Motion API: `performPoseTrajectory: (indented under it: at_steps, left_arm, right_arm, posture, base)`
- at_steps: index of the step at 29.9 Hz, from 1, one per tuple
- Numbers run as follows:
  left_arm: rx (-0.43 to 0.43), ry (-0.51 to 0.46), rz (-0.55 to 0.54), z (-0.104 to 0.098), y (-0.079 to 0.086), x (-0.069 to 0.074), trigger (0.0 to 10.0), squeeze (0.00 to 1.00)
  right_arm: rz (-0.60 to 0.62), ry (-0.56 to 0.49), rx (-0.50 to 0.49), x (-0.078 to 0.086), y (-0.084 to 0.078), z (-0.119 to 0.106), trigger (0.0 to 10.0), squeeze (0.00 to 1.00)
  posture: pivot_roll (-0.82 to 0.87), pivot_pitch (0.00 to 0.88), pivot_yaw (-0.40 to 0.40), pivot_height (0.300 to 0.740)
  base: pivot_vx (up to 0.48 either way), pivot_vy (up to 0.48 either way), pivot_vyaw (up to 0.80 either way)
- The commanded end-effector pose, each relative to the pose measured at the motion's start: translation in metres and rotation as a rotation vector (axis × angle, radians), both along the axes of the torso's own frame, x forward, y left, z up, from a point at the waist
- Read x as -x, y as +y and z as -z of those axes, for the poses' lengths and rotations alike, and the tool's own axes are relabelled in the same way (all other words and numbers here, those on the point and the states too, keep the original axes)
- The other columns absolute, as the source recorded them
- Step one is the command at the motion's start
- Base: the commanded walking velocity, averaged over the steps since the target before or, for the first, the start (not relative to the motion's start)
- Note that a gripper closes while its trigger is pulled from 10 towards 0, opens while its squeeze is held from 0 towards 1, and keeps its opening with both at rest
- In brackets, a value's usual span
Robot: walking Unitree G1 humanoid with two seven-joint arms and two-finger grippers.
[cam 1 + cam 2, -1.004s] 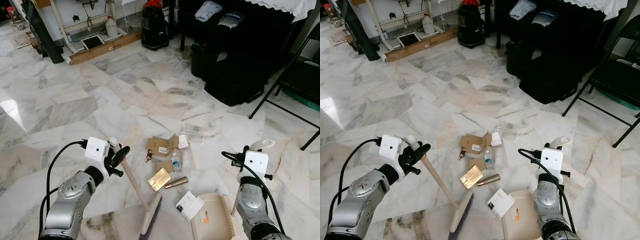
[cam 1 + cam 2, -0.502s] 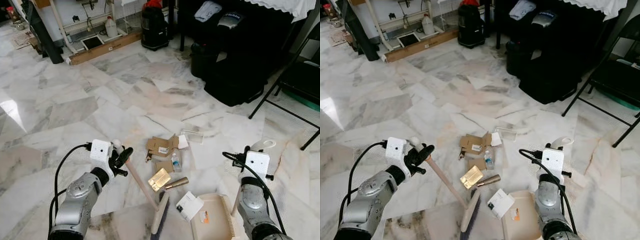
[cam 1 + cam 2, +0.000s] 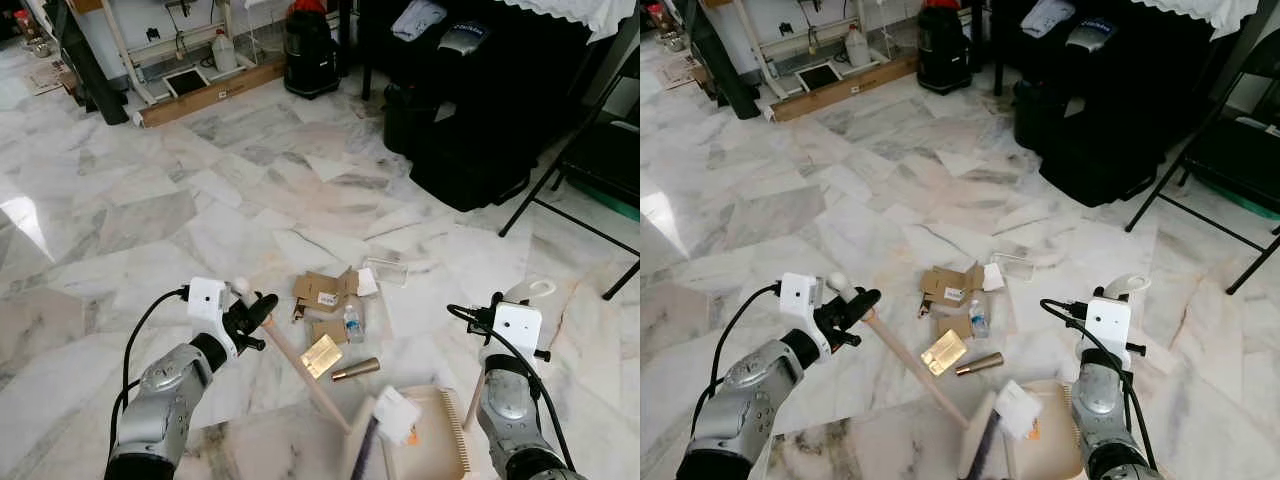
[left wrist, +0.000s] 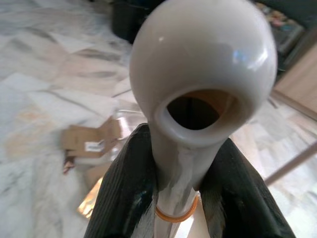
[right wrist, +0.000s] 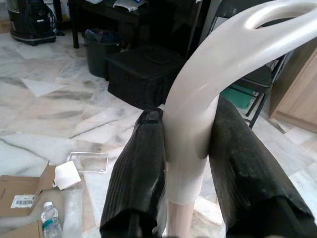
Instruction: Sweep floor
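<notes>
Lower left: left gripper (image 3: 256,312) clamped on broom (image 3: 305,375) handle. Lower right: right gripper (image 5: 185,163) clamped on dustpan (image 3: 440,450) handle. White card (image 3: 396,414) at pan's edge, w/ broom head.

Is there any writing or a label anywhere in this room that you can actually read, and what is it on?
None of it can be read.
Cardboard pieces: a white sticker with a barcode, print too small.
Small plastic bottle: a label, blurred.
White card at the dustpan: dark print, too small.
Dark bag on the black furniture: pale lettering, too blurred.
Long flat box by the wall: a small dark mark, unreadable.
</notes>
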State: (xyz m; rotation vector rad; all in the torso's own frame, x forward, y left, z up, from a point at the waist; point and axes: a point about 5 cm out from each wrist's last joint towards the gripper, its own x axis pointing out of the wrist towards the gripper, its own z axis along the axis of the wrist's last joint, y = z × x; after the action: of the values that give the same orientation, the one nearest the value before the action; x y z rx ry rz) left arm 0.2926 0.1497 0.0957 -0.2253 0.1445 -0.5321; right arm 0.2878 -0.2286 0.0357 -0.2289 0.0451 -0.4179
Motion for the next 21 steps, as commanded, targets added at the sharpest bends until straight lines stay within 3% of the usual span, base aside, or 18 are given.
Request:
performPoseTrajectory:
  at_steps: [1, 11, 14, 21]
  left_arm:
    - [0.045, -0.037, 0.052, -0.013, -0.004, 0.000, 10.0, 0.00]
    - [0.110, -0.048, 0.188, -0.032, -0.018, 0.008, 10.0, 0.00]
    - [0.108, -0.058, 0.153, -0.034, -0.013, 0.007, 10.0, 0.00]
    - [0.062, -0.147, -0.076, -0.046, 0.011, -0.004, 10.0, 0.00]
  right_arm:
    - [-0.009, 0.070, -0.007, 0.006, 0.004, 0.012, 10.0, 0.00]
    - [-0.009, 0.070, -0.015, 0.005, 0.004, 0.012, 10.0, 0.00]
    - [-0.013, 0.069, -0.019, 0.004, 0.005, 0.011, 10.0, 0.00]
    - [-0.022, 0.058, -0.040, 0.003, 0.007, 0.010, 10.0, 0.00]
  posture:
    - [0.12, 0.112, 0.042, 0.740]
    - [0.13, 0.097, 0.043, 0.740]
    - [0.13, 0.086, 0.044, 0.740]
    - [0.13, 0.068, 0.043, 0.740]
  base:
    - [0.000, 0.000, 0.00]
    - [0.000, 0.000, 0.00]
    - [0.000, 0.000, 0.00]
    - [0.000, 0.000, 0.00]
